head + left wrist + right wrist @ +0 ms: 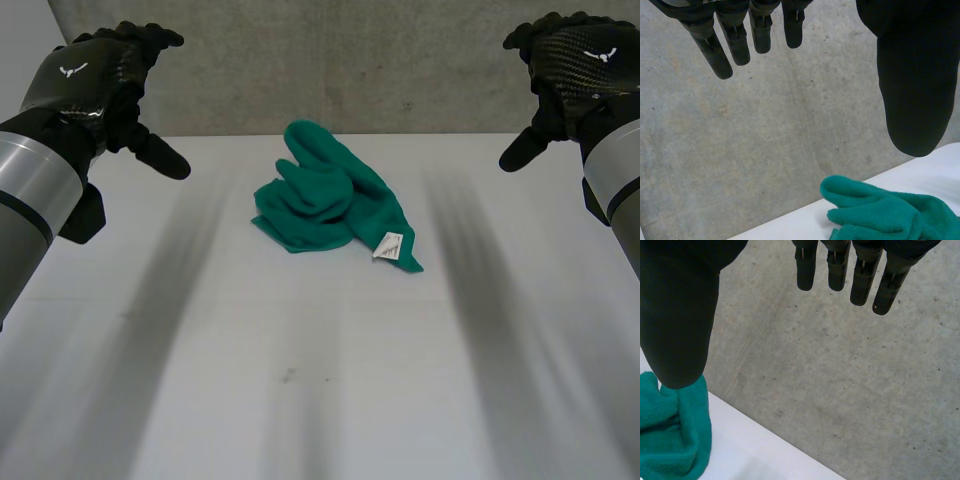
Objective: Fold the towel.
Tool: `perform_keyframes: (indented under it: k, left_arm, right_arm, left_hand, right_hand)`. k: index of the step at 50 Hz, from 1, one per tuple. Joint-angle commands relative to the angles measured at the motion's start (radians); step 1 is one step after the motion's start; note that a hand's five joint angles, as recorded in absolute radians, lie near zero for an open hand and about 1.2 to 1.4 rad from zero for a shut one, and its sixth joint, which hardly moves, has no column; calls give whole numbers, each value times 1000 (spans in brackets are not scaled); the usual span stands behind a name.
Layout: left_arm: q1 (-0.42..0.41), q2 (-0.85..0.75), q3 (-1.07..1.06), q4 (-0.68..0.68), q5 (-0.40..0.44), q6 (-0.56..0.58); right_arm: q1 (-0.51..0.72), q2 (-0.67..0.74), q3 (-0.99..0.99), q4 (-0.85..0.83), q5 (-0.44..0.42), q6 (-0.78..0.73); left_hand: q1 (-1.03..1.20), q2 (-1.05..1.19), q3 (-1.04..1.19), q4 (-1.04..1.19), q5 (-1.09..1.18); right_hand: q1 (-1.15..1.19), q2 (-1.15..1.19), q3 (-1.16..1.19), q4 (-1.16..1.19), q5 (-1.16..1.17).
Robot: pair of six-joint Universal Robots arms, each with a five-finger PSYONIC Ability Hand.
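A green towel point(325, 195) lies crumpled in a heap at the middle of the white table's far edge, a small white tag point(388, 245) showing at its near right corner. My left hand point(95, 85) hangs raised above the table's far left, open, fingers straight and thumb out, holding nothing. My right hand point(575, 65) mirrors it at the far right, open and empty too. In the left wrist view the towel point(890, 212) lies just past the thumb's tip. In the right wrist view the towel point(670, 435) sits past the thumb point(680, 320).
Grey concrete floor shows beyond the table's far edge point(450, 134). Bare white tabletop stretches on both sides of the towel and in front of it.
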State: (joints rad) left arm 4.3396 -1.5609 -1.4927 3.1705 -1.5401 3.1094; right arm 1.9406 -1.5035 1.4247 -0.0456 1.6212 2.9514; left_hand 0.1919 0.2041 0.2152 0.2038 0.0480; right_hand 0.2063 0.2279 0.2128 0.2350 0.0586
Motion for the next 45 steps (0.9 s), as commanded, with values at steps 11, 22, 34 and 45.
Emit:
perform_keyframes:
  k: [11,22,34,45]
  left_arm:
    - [0,-90,-1,22,-2,1]
    - [-20,-157,-1,37,-5,1]
    - [-23,-194,-1,51,-5,1]
    - [-37,-211,-1,57,-8,1]
  right_arm:
    - [40,209,-20,10,-70,93]
    - [54,619,-265,18,-96,406]
    - [55,876,-483,27,-130,445]
    - [54,962,-587,35,-129,434]
  left_hand:
    - [-17,-30,-41,-29,-48]
    - [-17,-30,-41,-29,-48]
    - [-17,-30,-41,-29,-48]
    - [-17,-30,-41,-29,-48]
  right_hand:
    - [-32,-53,-38,-60,-59]
    - [-32,-53,-38,-60,-59]
    - [265,244,259,237,238]
    - [812,791,806,784,785]
